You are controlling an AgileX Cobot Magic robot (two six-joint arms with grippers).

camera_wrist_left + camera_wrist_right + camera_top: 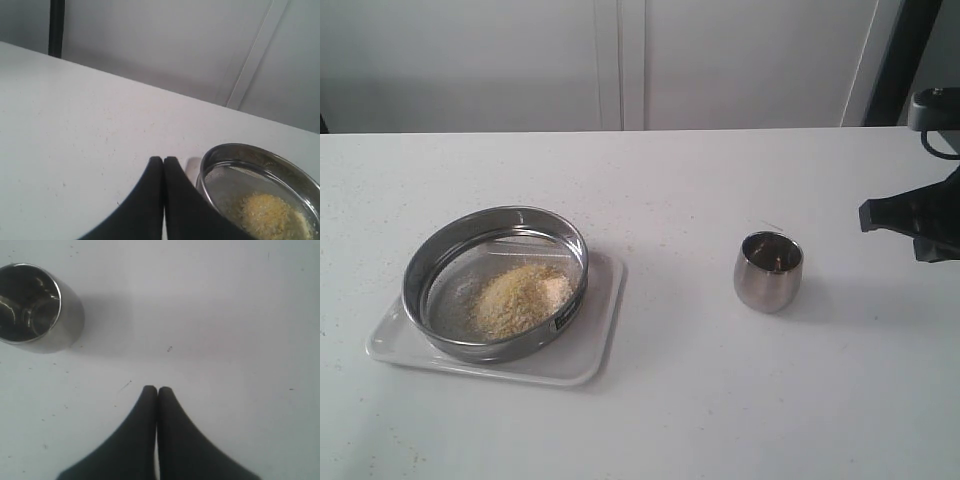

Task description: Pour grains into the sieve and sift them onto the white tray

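- Steel-rimmed, the large round shallow sieve (485,349) with its fine wire mesh sits on the flat white rectangular tray (592,338) at the near left of the pale table (720,410).
- Being round, the sieve has no long axis. The tray's longer side runs roughly left to right, and bare tray shows mostly to the right of the sieve.
- A heap of golden-yellow and pale beige grains (520,296) lies on the mesh, toward the near right of the ring. No grains can be made out on the tray itself.
- Pouring looks done and sifting is the step at hand, so the coming move turns on reaching the sieve's rim.
- The left arm is the nearer one. In its wrist view the black left gripper (163,160) has the sieve's rim just beside its tips. It does not show in the exterior view.
- Its fingers are pressed together, holding nothing and touching nothing that can be seen. They would likely need to part before taking the rim.
- The black right gripper (157,390) is well apart from the sieve, at the far right edge of the scene. Its fingers are likewise pressed together and empty.
- The small rounded steel cup (768,272) stands upright between the right gripper and the tray, touching neither.
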